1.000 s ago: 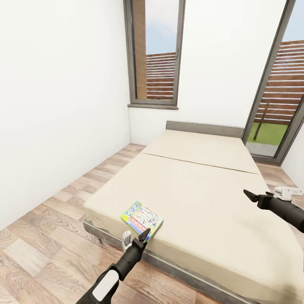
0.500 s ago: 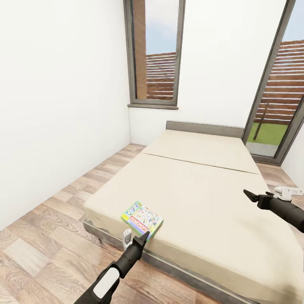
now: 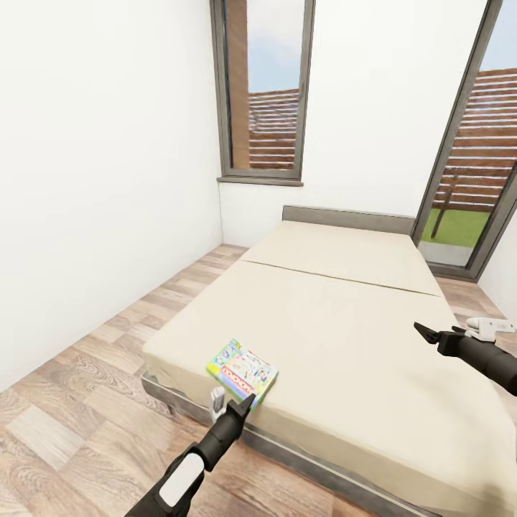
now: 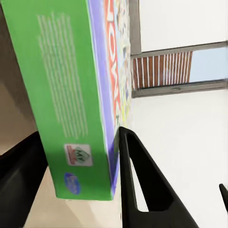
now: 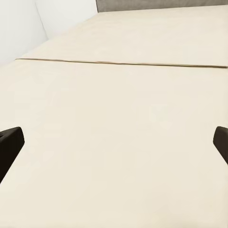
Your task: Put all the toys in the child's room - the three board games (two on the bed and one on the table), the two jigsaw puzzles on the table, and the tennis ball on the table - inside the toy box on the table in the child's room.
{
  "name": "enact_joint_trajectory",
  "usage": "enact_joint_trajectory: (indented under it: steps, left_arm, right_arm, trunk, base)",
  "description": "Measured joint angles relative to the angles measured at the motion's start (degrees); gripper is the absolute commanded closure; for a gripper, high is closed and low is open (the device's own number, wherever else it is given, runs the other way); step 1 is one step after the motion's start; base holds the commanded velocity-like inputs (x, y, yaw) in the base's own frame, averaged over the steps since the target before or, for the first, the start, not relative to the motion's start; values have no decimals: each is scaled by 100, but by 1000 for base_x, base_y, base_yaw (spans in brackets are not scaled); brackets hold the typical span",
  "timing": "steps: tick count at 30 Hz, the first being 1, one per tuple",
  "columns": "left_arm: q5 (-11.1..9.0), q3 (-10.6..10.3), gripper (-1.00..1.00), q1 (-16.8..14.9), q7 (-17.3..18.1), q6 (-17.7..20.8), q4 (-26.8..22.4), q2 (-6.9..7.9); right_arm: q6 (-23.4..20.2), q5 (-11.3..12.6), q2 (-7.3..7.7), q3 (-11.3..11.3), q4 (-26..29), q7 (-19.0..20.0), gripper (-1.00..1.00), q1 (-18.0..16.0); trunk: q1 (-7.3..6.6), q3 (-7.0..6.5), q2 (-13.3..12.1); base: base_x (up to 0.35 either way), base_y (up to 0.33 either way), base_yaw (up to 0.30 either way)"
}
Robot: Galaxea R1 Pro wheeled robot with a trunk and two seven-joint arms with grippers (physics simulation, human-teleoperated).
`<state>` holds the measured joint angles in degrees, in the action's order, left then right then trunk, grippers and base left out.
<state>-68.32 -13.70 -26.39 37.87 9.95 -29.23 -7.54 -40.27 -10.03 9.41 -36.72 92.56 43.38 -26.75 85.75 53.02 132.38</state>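
One board game [image 3: 242, 370], a flat box with a green side and red lettering on top, lies at the near corner of the bed [image 3: 345, 309]. My left gripper [image 3: 240, 406] reaches up to its near edge from the floor side. In the left wrist view the box's green side [image 4: 71, 95] sits between the two dark fingers [image 4: 142, 180], and the left gripper [image 4: 80, 137] is shut on the box. My right gripper [image 3: 424, 332] hovers open above the mattress [image 5: 114, 95] at the right, with nothing in it [image 5: 114, 142]. The table and toy box are out of view.
The bed has a dark grey frame [image 3: 215, 420] and headboard [image 3: 345, 217] against the far wall. Wood plank floor [image 3: 86, 402] runs along its left side up to a white wall [image 3: 93, 179]. A tall window [image 3: 262, 93] and a glass door [image 3: 470, 187] stand behind.
The left gripper has sunk slightly at the box's edge and the box has shifted a little on the mattress. The right arm has not moved.
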Motion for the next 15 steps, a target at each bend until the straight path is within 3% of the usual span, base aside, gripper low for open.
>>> enact_joint_trajectory:
  steps: [15]
  left_arm:
    - [20,-35,100,47,142,32,-445,58]
  right_arm:
    - [20,-5,0,-2,-5,-12,-100,1]
  trunk:
    - [0,0,0]
  base:
    - [0,0,0]
